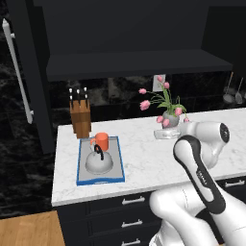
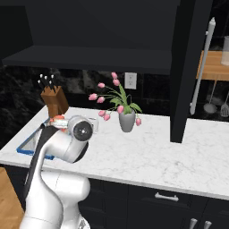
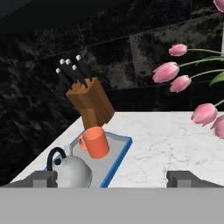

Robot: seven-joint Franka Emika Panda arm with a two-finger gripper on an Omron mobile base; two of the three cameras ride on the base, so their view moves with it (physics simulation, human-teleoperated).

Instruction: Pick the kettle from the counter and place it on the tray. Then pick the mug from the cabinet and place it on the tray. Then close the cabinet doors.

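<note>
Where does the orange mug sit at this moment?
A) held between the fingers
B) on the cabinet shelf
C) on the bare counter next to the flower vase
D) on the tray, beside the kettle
D: the mug stands on the blue-rimmed tray just behind the kettle, and the hand view shows both on it too.

The white Franka arm with dark joints (image 1: pixel 202 178) rises folded from its base, elbow bent, its forearm reaching forward. In the hand view the two small dark fingertips (image 3: pixel 43 178) stand wide apart, the jaws spread, nothing between them.
</note>
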